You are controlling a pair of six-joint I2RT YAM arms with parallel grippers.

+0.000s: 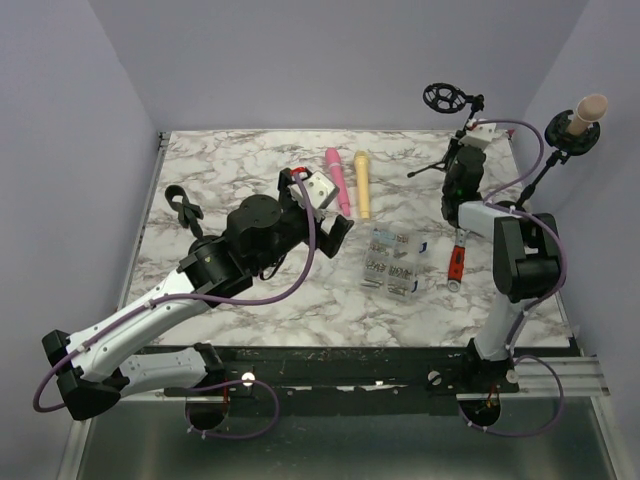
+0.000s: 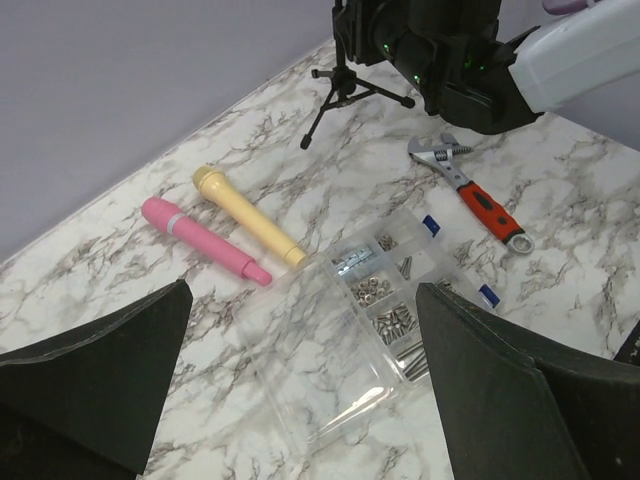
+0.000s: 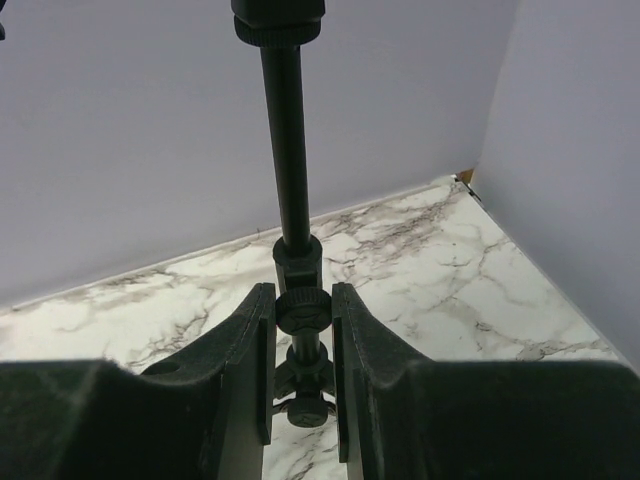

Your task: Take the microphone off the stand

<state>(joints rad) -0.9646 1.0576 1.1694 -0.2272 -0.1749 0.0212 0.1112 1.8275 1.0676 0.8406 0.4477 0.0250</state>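
Note:
A beige microphone (image 1: 587, 108) sits upright in the holder of a black stand (image 1: 545, 170) at the far right edge. A second black stand (image 1: 452, 130), with an empty ring mount (image 1: 440, 97), stands at the back right; its tripod shows in the left wrist view (image 2: 345, 95). My right gripper (image 1: 463, 162) is shut on this second stand's pole at a knob (image 3: 302, 310). My left gripper (image 1: 330, 215) is open and empty above the table's middle, its fingers (image 2: 90, 380) spread over a clear box lid. A pink microphone (image 1: 338, 180) and a yellow microphone (image 1: 362, 185) lie on the table.
A clear screw box (image 1: 392, 260) lies open at the middle right, also in the left wrist view (image 2: 390, 300). A red-handled wrench (image 1: 457, 262) lies beside it. A black clip (image 1: 183, 208) lies at the left. Walls close the back and both sides.

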